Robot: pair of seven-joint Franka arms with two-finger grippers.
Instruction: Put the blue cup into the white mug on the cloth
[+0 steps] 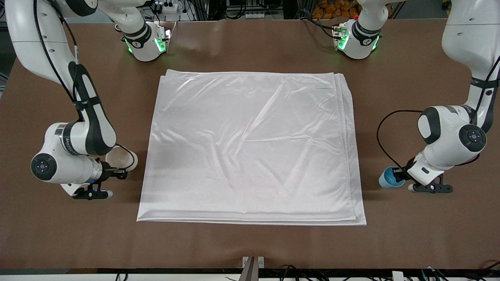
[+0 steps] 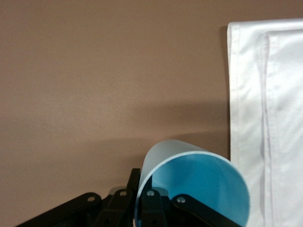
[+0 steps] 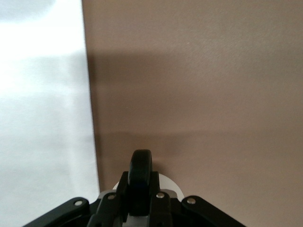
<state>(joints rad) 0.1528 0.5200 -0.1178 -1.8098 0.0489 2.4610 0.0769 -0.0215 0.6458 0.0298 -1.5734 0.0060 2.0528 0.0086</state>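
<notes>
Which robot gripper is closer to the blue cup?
Left. The left gripper is right at the blue cup, beside the cloth. The right gripper is at the white mug, past the cloth.

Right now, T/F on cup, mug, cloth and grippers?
1. The blue cup is in the left gripper. True.
2. The white mug stands on the cloth. False: it is off the cloth, at the right gripper, toward the right arm's end.
3. The cup is inside the mug. False: they are at different ends of the table.
4. The cloth has nothing on it. True.
5. The right gripper grips the mug's black handle. True.
</notes>
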